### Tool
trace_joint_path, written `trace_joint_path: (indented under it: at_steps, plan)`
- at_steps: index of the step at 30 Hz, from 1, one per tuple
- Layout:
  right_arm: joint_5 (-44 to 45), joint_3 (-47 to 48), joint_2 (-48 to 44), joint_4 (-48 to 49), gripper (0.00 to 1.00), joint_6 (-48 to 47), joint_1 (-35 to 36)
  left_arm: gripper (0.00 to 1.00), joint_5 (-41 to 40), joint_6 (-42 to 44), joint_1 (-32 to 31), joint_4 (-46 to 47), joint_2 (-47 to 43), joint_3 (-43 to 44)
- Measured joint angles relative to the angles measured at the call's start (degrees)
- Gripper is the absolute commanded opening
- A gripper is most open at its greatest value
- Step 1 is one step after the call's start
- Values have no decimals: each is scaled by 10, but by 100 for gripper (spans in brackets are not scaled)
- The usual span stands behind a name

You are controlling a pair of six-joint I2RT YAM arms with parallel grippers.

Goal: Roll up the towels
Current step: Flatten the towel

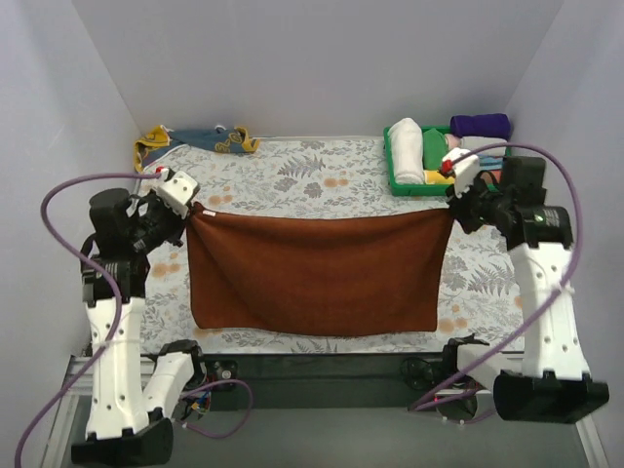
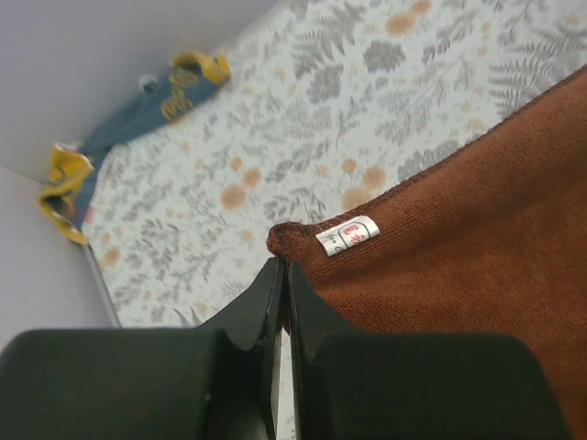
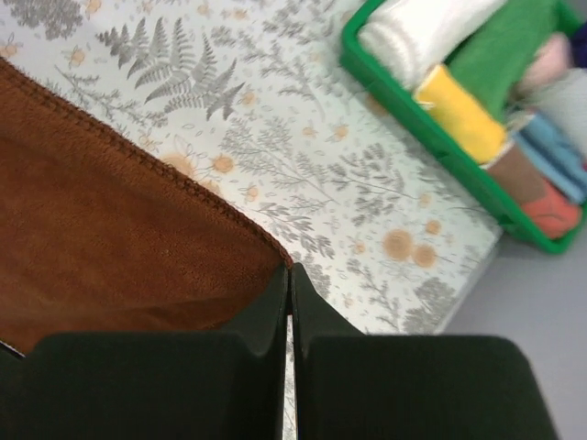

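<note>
A: Nearest first?

B: Rust-brown towel (image 1: 312, 273), centre frame, spread wide over the floral table (image 1: 322, 171).

A: Pincers?

B: Left gripper (image 2: 282, 275) pinched tight on its upper-left corner, just beside the white label (image 2: 348, 235). Right gripper (image 3: 289, 280) clamped on the upper-right corner. Top edge runs between them.

A: Farther back?

B: Blue and mustard-yellow towel (image 1: 195, 141) bunched at upper left by the wall, well apart from both arms. Green tray (image 1: 390, 161) at upper right holds rolled cloths, with a purple cloth (image 1: 480, 125) just behind it.
</note>
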Motion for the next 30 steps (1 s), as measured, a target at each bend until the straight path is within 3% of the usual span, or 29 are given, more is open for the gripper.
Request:
trace_joint_path:
  at_steps: [7, 9, 10, 11, 13, 14, 17, 20, 22, 26, 30]
  plan:
    - [38, -66, 184, 125, 1, 49, 90, 1, -29, -29, 0, 117, 174, -104]
    - [52, -51, 238, 156, 4, 64, 103, 9, -35, -39, 0, 153, 238, -108]
    - [61, -36, 273, 171, 14, 72, 106, 26, -38, -43, 0, 176, 280, -106]
    - [70, -18, 301, 181, 52, 78, 107, 35, -40, -43, 0, 190, 312, -101]
    - [101, 42, 382, 196, 82, 93, 108, 42, -53, -50, 0, 204, 397, -64]
    - [116, 76, 419, 200, 84, 100, 107, 53, -63, -54, 1, 207, 442, -34]
    - [144, 148, 494, 204, 85, 109, 103, 54, -89, -64, 6, 203, 549, 58]
    - [147, 150, 495, 187, 80, 121, 101, 53, -102, -70, 17, 197, 584, 96]
    - [140, 137, 471, 173, 77, 123, 98, 48, -98, -65, 27, 184, 571, 96]
    - [103, 84, 384, 130, 55, 118, 97, 43, -56, -25, 39, 150, 505, 62]
    - [59, -9, 303, 90, 42, 106, 103, 35, 0, 22, 37, 98, 424, 5]
